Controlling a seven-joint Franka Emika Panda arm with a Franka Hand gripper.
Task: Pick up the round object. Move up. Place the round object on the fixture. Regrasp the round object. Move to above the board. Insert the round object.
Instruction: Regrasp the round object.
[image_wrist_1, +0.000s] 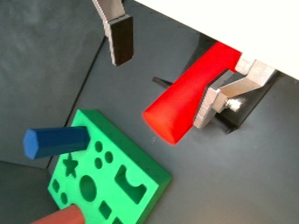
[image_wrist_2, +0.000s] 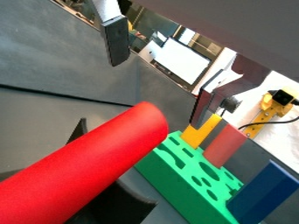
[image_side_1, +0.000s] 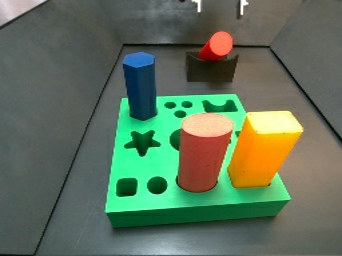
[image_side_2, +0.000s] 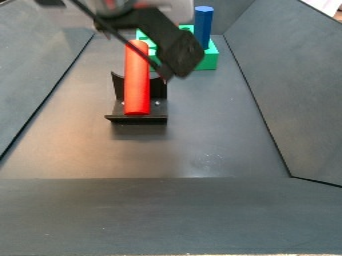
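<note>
The round object is a glossy red cylinder (image_side_1: 218, 43). It lies on its side in the notch of the dark fixture (image_side_1: 210, 70), beyond the green board (image_side_1: 167, 150). In a side view the cylinder (image_side_2: 135, 72) spans the fixture (image_side_2: 136, 112) lengthwise. My gripper (image_side_1: 221, 7) hangs above the cylinder with its jaws wide apart and holds nothing. In both wrist views the cylinder (image_wrist_1: 187, 92) (image_wrist_2: 87, 166) lies below the gripper (image_wrist_1: 163, 87) (image_wrist_2: 159, 86), close to one finger (image_wrist_1: 222, 96) and well away from the other.
A blue peg (image_side_1: 139, 85), a thick salmon-pink cylinder (image_side_1: 203, 150) and a yellow block (image_side_1: 263, 148) stand in the board. Dark sloping walls enclose the floor on both sides (image_side_2: 40, 90). The board also shows in a wrist view (image_wrist_1: 111, 175).
</note>
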